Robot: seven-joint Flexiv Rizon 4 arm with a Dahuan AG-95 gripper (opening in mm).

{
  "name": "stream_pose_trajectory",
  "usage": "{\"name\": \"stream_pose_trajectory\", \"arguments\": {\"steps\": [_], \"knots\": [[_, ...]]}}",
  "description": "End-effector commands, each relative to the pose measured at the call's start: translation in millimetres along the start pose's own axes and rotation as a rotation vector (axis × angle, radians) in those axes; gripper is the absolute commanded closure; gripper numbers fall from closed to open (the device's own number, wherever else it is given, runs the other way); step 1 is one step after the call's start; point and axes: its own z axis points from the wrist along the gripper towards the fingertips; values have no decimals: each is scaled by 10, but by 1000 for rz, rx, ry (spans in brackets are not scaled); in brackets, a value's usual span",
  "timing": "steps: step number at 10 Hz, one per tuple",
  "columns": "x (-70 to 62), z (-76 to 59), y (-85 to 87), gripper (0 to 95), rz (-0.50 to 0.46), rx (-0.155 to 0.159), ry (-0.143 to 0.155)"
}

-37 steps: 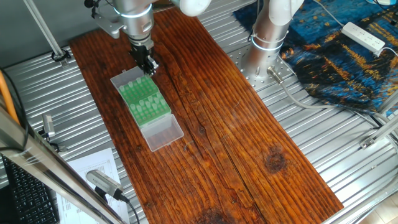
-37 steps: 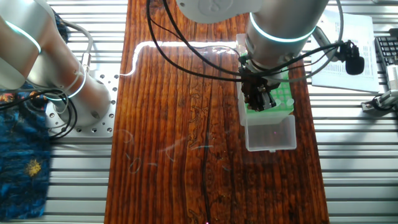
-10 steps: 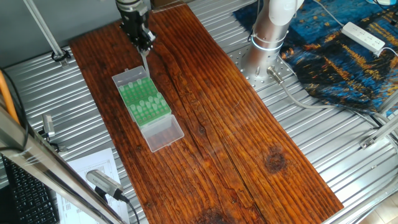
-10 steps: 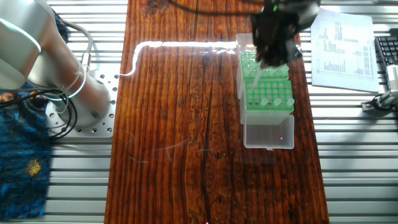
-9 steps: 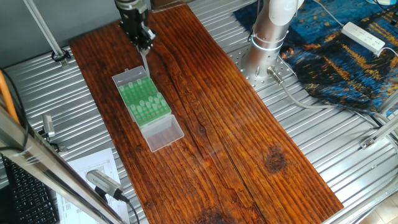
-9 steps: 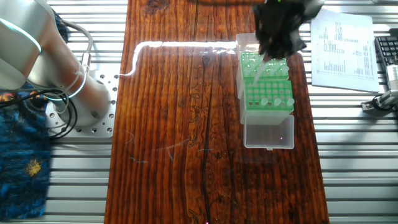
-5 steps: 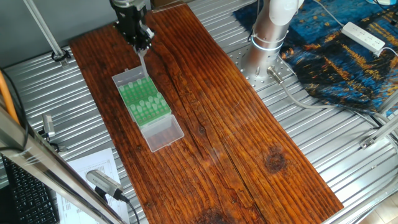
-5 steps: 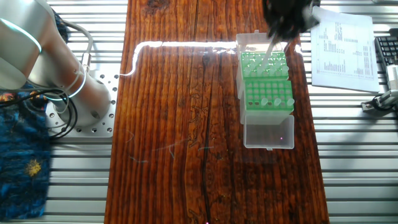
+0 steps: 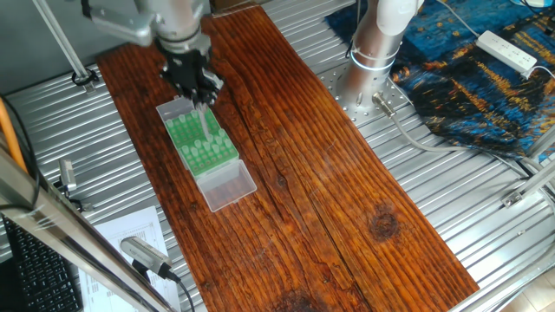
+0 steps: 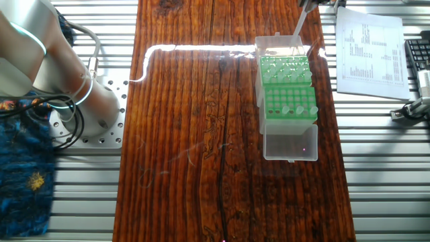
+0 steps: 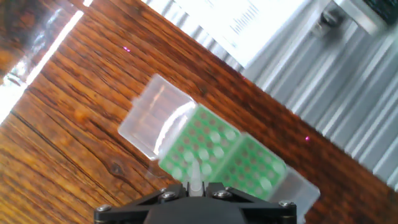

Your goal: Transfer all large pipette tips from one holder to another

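The bench was a ribbed metal table (image 9: 451, 182) with a long dark-stained wooden board (image 9: 329, 191) laid across it, a printed sheet (image 10: 366, 54) and a keyboard corner off to one side and a blue patterned cloth (image 9: 486, 78) beyond the arm's base (image 9: 368, 74). Nearest the hand camera, the gripper (image 11: 197, 194) sat closed on one large pipette tip (image 11: 196, 177), its fingers pinching the wide top so that the narrow end pointed down and away toward the rack. Below it lay the green rack (image 11: 214, 152), set between two clear plastic trays (image 11: 152, 121); whitish tips (image 11: 205, 149) stood in some of its holes, while the rest showed as bare rings. In one fixed view the held tip hung over the end of the rack nearer the arm (image 9: 201, 121), and in the other it slanted across the clear tray at the top edge of the frame (image 10: 297, 27), the gripper itself out of that shot. To place it well, I would judge the tip should first be brought upright over a single vacant hole, since any tilt could let its point catch on the green grid. Lowering should be slow and straight, and the fingers should part only once the collar seats, then lift clear vertically so that neighbouring tips are not dragged out.
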Motion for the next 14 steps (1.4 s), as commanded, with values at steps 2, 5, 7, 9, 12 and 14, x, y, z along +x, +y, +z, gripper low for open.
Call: {"name": "stream_pose_trajectory", "arguments": {"steps": [2, 5, 7, 9, 12, 14], "knots": [[-67, 208, 70, 950, -47, 26, -4], [-67, 271, -3, 950, -103, 49, -5], [-69, 309, -51, 950, -112, 54, -8], [-77, 357, -106, 950, -119, 54, -9], [-80, 397, -126, 950, -135, 49, -11], [-60, 490, -104, 950, -141, 49, -10]]}}
